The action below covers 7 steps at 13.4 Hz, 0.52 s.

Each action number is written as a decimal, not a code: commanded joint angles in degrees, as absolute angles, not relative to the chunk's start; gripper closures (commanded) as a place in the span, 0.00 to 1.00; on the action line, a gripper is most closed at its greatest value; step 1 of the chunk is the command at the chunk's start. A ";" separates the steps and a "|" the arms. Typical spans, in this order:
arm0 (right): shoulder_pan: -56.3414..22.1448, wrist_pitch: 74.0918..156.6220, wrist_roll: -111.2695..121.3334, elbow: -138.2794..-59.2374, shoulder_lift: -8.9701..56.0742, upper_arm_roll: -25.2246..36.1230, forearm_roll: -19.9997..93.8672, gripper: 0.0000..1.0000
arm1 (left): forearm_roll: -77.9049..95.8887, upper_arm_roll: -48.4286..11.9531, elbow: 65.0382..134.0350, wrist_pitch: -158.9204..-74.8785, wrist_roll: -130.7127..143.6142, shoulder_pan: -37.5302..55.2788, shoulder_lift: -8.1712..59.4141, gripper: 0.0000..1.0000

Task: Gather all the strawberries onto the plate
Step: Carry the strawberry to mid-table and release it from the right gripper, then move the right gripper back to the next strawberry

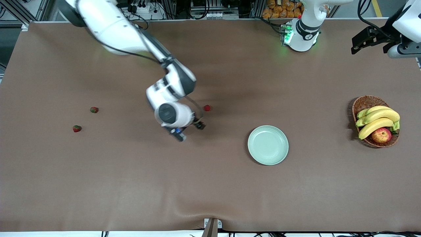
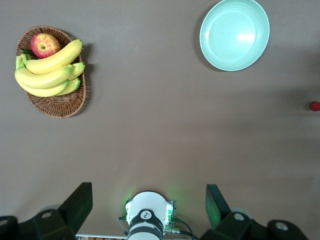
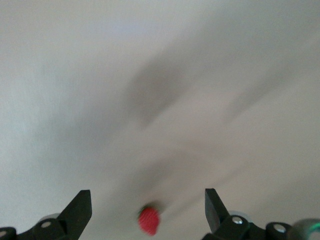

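One strawberry (image 1: 207,107) lies on the brown table, toward the right arm's end from the pale green plate (image 1: 268,158), which has nothing in it. My right gripper (image 1: 189,130) hangs open over the table close to this berry. In the right wrist view the strawberry (image 3: 149,221) shows between the spread fingers (image 3: 80,205), touching neither. Two more strawberries (image 1: 94,110) (image 1: 77,128) lie near the right arm's end. My left gripper (image 1: 371,39) waits, open and empty, high over the left arm's end; its view shows the plate (image 2: 234,34) and a strawberry (image 2: 314,106).
A brown wicker basket (image 1: 361,102) with bananas (image 1: 378,120) and an apple (image 1: 381,135) stands at the left arm's end of the table. The left arm's base (image 1: 301,33) stands at the table's edge farthest from the front camera.
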State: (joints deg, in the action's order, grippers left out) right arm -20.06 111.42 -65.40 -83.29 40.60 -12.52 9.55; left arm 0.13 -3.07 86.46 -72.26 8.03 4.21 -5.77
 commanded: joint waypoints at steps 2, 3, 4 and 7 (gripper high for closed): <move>-6.19 101.81 -51.90 -83.76 35.96 -13.27 7.31 0.00 | -1.32 -3.34 86.48 -71.54 8.61 4.04 -6.50 0.00; -3.54 98.73 -48.11 -83.93 34.64 -13.27 4.51 0.00 | -1.23 -3.34 86.40 -71.54 8.61 4.04 -6.50 0.00; -1.60 96.70 -45.99 -84.11 33.50 -13.27 1.44 0.00 | -1.32 -3.34 86.40 -71.54 8.53 4.04 -6.50 0.00; 5.68 94.92 -31.54 -87.35 29.02 -13.36 -5.09 0.00 | -1.23 -3.34 86.40 -71.54 8.61 4.04 -6.50 0.00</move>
